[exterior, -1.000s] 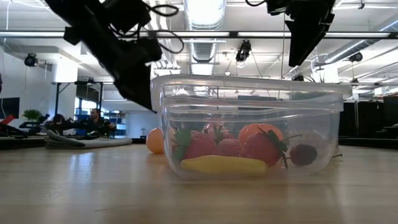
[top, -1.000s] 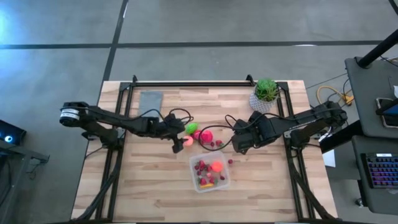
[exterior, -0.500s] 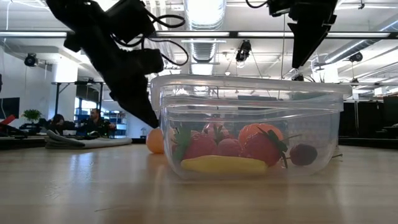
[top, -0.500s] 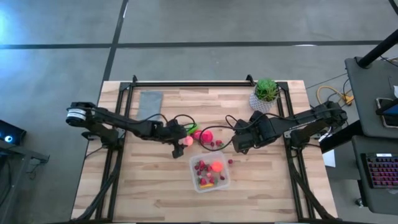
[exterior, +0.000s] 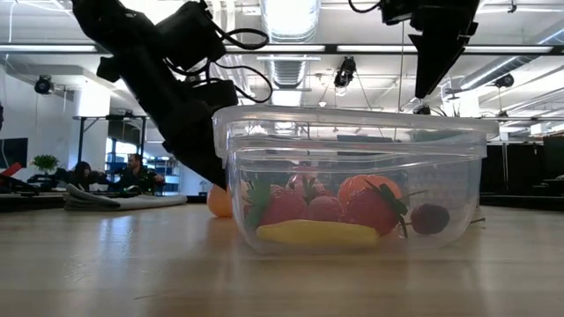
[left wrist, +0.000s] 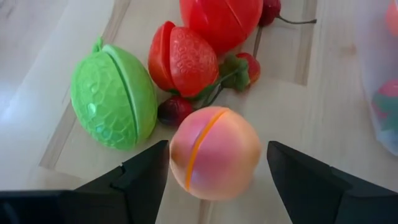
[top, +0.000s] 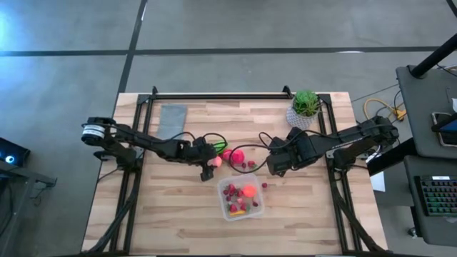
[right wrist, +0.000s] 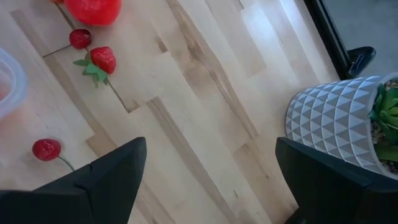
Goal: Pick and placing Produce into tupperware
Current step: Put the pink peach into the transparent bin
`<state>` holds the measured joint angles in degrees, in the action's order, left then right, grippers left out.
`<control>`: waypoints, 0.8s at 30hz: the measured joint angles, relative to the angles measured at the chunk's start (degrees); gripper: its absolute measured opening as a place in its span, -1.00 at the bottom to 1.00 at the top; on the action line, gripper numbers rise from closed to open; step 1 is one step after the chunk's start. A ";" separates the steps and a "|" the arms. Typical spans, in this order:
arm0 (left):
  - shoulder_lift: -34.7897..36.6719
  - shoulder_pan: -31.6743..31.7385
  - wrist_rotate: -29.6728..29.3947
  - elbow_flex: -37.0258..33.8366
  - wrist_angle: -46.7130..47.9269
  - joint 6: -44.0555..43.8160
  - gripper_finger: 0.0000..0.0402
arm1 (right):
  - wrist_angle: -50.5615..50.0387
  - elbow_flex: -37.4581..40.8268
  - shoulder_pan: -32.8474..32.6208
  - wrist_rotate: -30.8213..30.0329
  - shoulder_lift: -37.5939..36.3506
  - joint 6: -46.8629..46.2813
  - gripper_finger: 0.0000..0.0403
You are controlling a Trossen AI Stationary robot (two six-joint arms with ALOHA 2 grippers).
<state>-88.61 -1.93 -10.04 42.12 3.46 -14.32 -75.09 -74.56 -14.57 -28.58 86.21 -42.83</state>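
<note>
My left fingers (left wrist: 214, 177) stand open on both sides of the peach (left wrist: 214, 152), not yet gripping; next I must close, lift, and carry it to the tupperware (top: 240, 198). My right fingers (right wrist: 208, 171) wait open.

Both arms are dark, near-black, built of slim links with bulkier joint housings. The left arm (top: 143, 143) carries a pale, silvery round cap at its shoulder end (far left of the high view). Black cables loop loosely over each wrist. The left gripper's fingers (left wrist: 142, 177) are flat, matte black wedges.
</note>
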 joint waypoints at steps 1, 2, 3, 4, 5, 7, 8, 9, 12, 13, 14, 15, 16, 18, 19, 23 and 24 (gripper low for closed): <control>-0.14 0.00 0.00 0.12 -0.06 0.00 0.27 | -0.07 0.04 0.00 0.00 0.00 0.00 0.74; -0.27 0.00 0.00 0.12 -0.21 0.00 0.27 | -0.02 0.07 0.00 0.00 0.00 0.00 0.74; -0.41 0.00 0.00 0.10 -0.13 -0.02 0.27 | -0.02 0.12 -0.02 0.00 0.00 -0.02 0.74; -0.75 0.00 0.00 0.08 -0.12 -0.03 0.27 | -0.11 0.12 0.00 0.00 0.00 -0.04 0.74; -1.16 0.00 -0.01 0.08 -0.26 -0.03 0.27 | -0.07 0.15 0.00 -0.02 0.00 -0.04 0.74; -1.88 0.00 -0.06 0.05 -0.39 -0.03 0.27 | -0.06 0.17 -0.01 -0.02 0.00 -0.15 0.74; -2.30 0.00 -0.09 0.11 -0.80 -0.03 0.27 | -0.06 0.19 -0.01 -0.02 0.00 -0.21 0.74; -2.72 0.00 -0.15 0.19 -1.37 -0.05 0.27 | -0.04 0.21 0.00 -0.02 0.00 -0.22 0.74; -3.75 0.00 -0.31 0.23 -3.58 -0.07 0.27 | -0.07 0.23 0.00 -0.02 0.00 -0.34 0.74; -3.97 0.00 -0.31 0.23 -4.43 -0.05 0.27 | -0.09 0.25 -0.01 -0.02 0.00 -0.45 0.74; -4.03 0.00 -0.28 0.22 -4.75 -0.05 0.27 | -0.09 0.27 0.00 -0.02 0.00 -0.49 0.74; -4.04 0.00 -0.16 0.21 -4.79 -0.05 0.27 | -0.09 0.30 -0.01 -0.01 0.00 -0.58 0.74; -4.09 0.00 -0.09 0.22 -4.79 -0.05 0.27 | -0.09 0.33 0.00 -0.02 0.00 -0.61 0.74; -4.14 0.00 -0.11 0.23 -4.87 -0.05 0.27 | -0.12 0.34 -0.01 -0.01 0.00 -0.61 0.74; -4.14 0.00 -0.11 0.19 -4.85 -0.05 0.27 | -0.11 0.34 0.00 -0.02 0.00 -0.61 0.74; -4.14 -0.01 0.11 0.08 -4.89 -0.15 0.27 | -0.13 0.47 0.00 0.00 0.00 -0.59 0.74; -4.14 -0.03 0.23 0.10 -4.88 -0.19 0.27 | -0.13 0.49 0.00 -0.01 0.00 -0.59 0.74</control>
<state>-92.75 -1.97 -9.81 42.22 -1.42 -14.51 -75.22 -74.06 -14.57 -28.59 86.21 -43.42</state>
